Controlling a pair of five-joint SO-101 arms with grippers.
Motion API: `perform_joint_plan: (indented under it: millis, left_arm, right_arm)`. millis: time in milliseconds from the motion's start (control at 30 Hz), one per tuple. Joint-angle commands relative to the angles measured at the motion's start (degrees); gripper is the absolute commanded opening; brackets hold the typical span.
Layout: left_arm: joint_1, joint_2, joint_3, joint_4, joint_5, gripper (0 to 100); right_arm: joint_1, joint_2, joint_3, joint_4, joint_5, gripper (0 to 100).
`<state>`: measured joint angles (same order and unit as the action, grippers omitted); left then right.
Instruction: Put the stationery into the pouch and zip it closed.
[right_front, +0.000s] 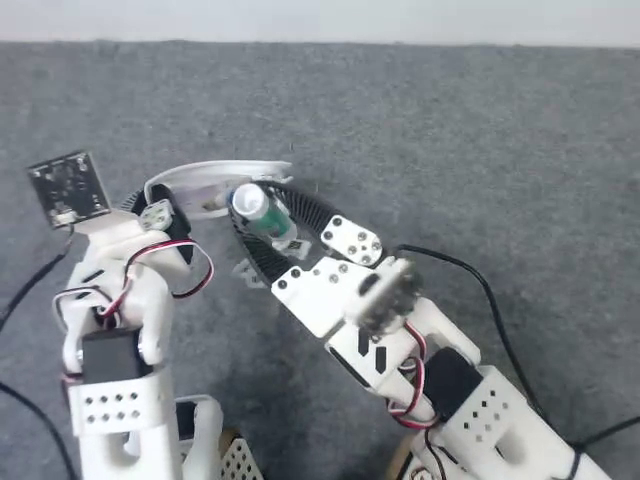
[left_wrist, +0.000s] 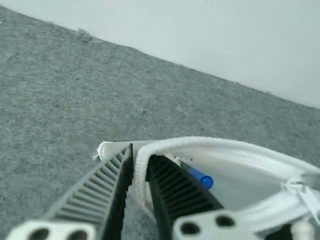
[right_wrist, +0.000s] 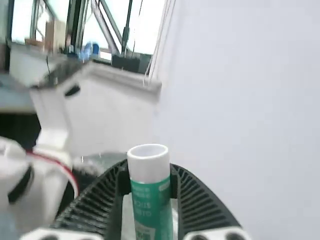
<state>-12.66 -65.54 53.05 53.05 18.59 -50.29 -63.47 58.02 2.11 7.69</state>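
Observation:
A white zip pouch (right_front: 215, 182) lies open on the grey carpet, its mouth held up. My left gripper (left_wrist: 140, 172) is shut on the pouch's rim (left_wrist: 145, 155), and a blue pen (left_wrist: 201, 178) lies inside. My right gripper (right_front: 262, 228) is shut on a glue stick (right_front: 256, 207) with a white cap and green label, tilted with its cap toward the pouch's opening. In the right wrist view the glue stick (right_wrist: 148, 187) stands between the black ribbed fingers (right_wrist: 197, 200). The zipper pull (left_wrist: 306, 192) hangs at the pouch's far end.
Grey carpet (right_front: 450, 140) covers the table, with open room to the right and back. A white wall (left_wrist: 210, 35) runs along the far edge. A small circuit board (right_front: 68, 187) sits on the left arm. Black cables (right_front: 480, 290) trail from the right arm.

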Motion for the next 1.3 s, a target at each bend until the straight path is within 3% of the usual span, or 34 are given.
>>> perform_joint_plan:
  millis: [0,300,600,833,1133,1267]
  left_arm:
    - [0.53,-0.35,-1.19,-2.29,1.14,1]
    - [0.53,-0.35,-1.01,-2.20,1.14,1]
    - [0.53,-0.35,-0.92,-2.20,1.14,1]
    - [0.26,-0.44,-0.84,-2.02,1.14,1]
    - [0.18,-0.44,-0.92,-1.85,1.14,1]
    - [0.18,-0.44,-0.92,-1.85,1.14,1]
  right_arm:
    - [0.66,1.71,-0.62,-7.08,-4.84,0.6]
    - [0.75,18.68,-0.62,-30.90,-6.77,0.6]
    - [0.84,34.95,-0.70,-48.22,-6.51,0.6]
    - [3.91,39.60,-0.70,-49.45,-6.07,0.6]
    - [3.30,39.34,2.46,-47.16,9.67,0.6]
    - [3.12,39.43,3.43,-46.99,11.96,0.6]
